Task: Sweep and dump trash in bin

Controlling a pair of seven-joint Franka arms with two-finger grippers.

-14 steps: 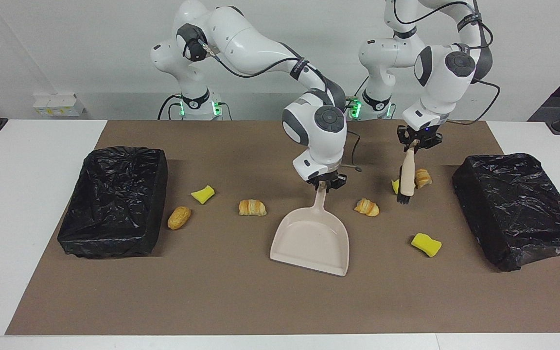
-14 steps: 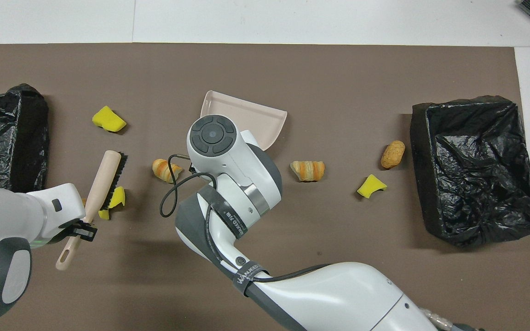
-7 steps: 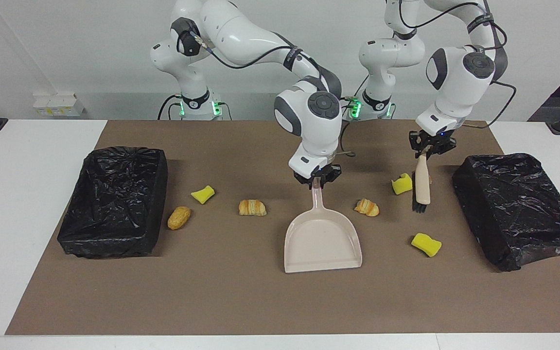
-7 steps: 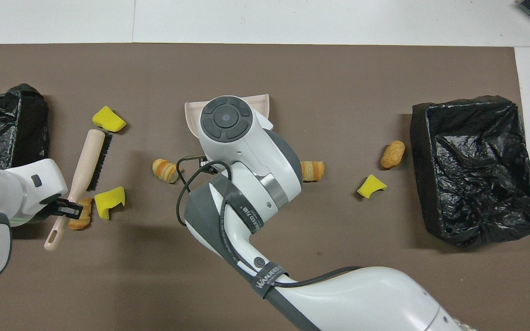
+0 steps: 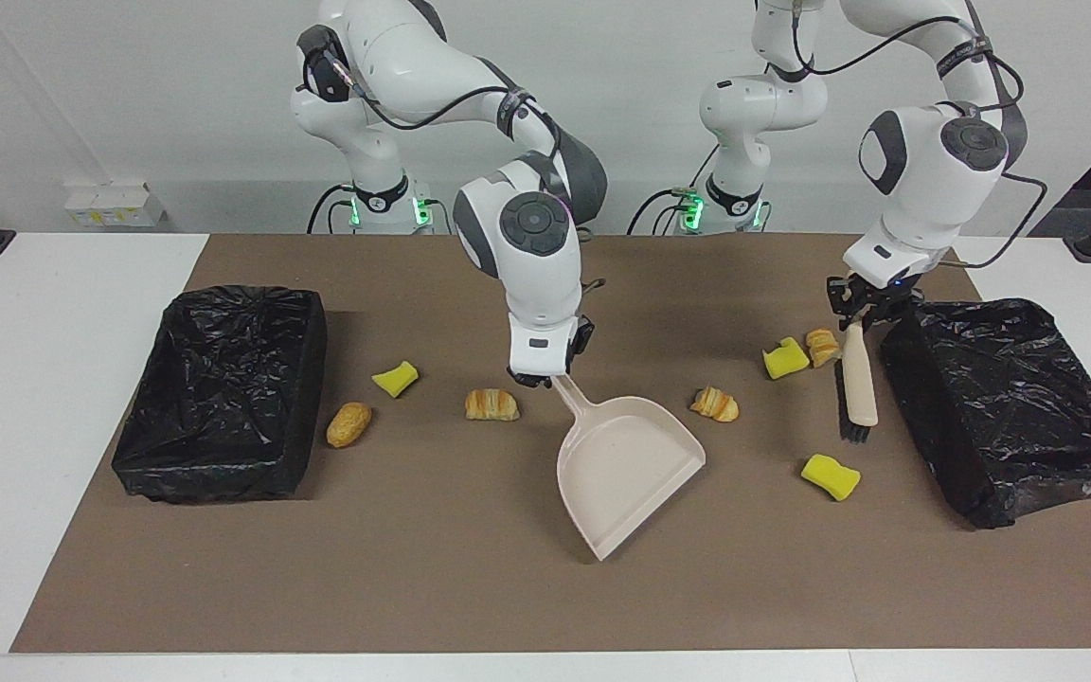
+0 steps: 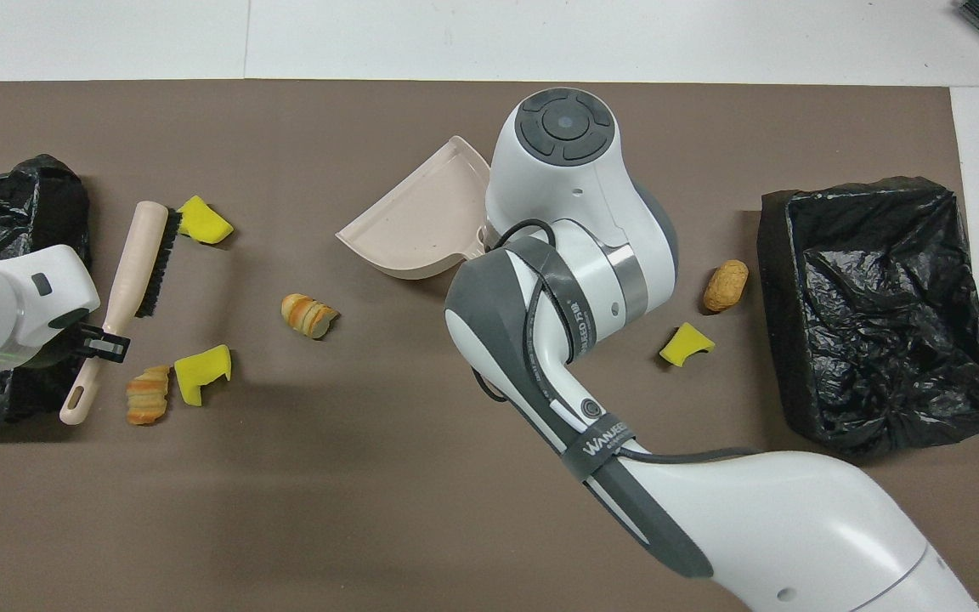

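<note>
My right gripper [image 5: 546,378] is shut on the handle of the beige dustpan [image 5: 626,464], whose mouth is turned toward the left arm's end; the pan also shows in the overhead view [image 6: 417,221]. My left gripper [image 5: 856,314] is shut on the brush [image 5: 856,388], bristles by a yellow sponge chunk [image 5: 831,476]. The trash lies on the mat: a croissant bit [image 5: 715,403] beside the pan, a sponge chunk [image 5: 785,359] and croissant bit [image 5: 823,346] by the brush, and a croissant [image 5: 491,404], sponge chunk [image 5: 395,378] and bread piece [image 5: 348,423] toward the right arm's end.
Two bins lined with black bags stand on the brown mat [image 5: 470,587], one at the right arm's end [image 5: 223,393] and one at the left arm's end [image 5: 1010,398], close beside the brush. In the overhead view my right arm covers the croissant by the pan's handle.
My right gripper moved toward the right arm's end and swung the dustpan's mouth toward the left arm's end. My left gripper carried the brush off the sponge and croissant bit, toward the nearby bin.
</note>
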